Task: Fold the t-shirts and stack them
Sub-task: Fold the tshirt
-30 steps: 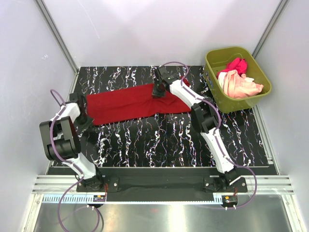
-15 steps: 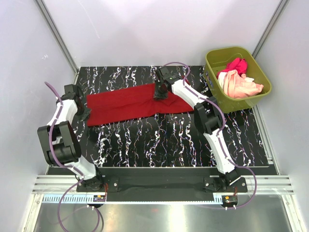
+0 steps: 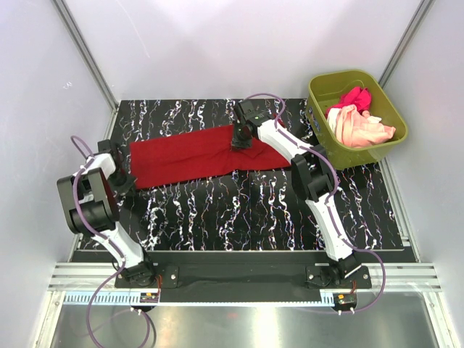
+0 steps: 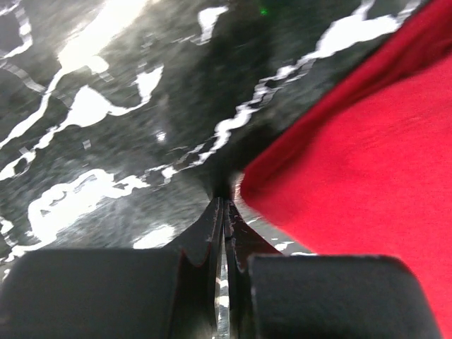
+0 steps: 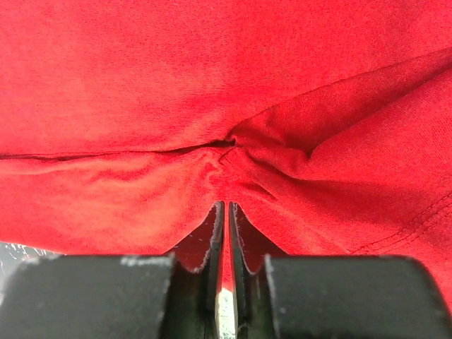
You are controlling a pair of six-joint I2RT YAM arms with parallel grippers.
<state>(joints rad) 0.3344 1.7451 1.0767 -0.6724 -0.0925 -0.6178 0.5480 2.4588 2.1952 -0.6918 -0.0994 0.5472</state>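
pinching the red shirt with our right hand, maybe to hold it flat; our left hand is pressed together by its left corner.

Robotics laboratory test cell. Enclosure is formed by plain white panels set in aluminium posts. A black marble-patterned table top is fitted. A cabled left arm and right arm are bolted to a black base plate beside an extruded aluminium rail; a graduated scale strip is fixed along the front.
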